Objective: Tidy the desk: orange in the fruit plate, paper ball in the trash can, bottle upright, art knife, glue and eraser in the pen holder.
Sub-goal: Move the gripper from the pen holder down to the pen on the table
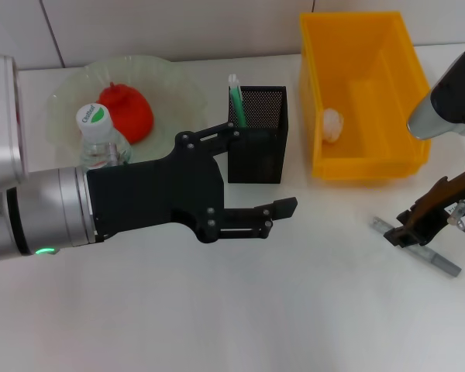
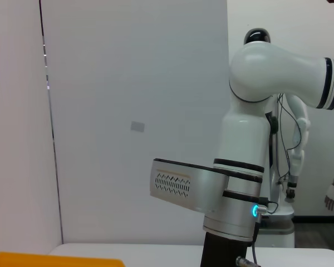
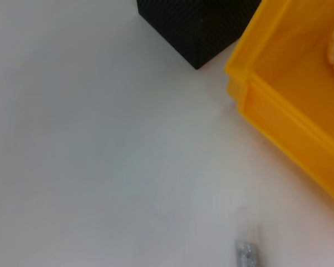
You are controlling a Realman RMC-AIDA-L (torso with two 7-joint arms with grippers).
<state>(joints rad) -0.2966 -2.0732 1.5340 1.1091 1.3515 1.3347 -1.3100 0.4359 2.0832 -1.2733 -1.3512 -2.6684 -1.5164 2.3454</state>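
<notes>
Nearest you, left gripper (image 1: 267,208) hovers open and empty before holder (image 1: 257,133), while right gripper (image 1: 407,230) sits over the flat-lying knife (image 1: 416,248), fingers unclear; judge it thin, stiff, slippery, so pinch mid-handle across its width.

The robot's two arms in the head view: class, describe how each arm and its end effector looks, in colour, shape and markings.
The left arm is a silver cylinder with a small green light, ending in a matte black end effector built of flat linked plates with visible screws. The right arm shows a silver-grey rounded casing; its end effector is dark with brownish links and a thin cable loop beside it.
</notes>
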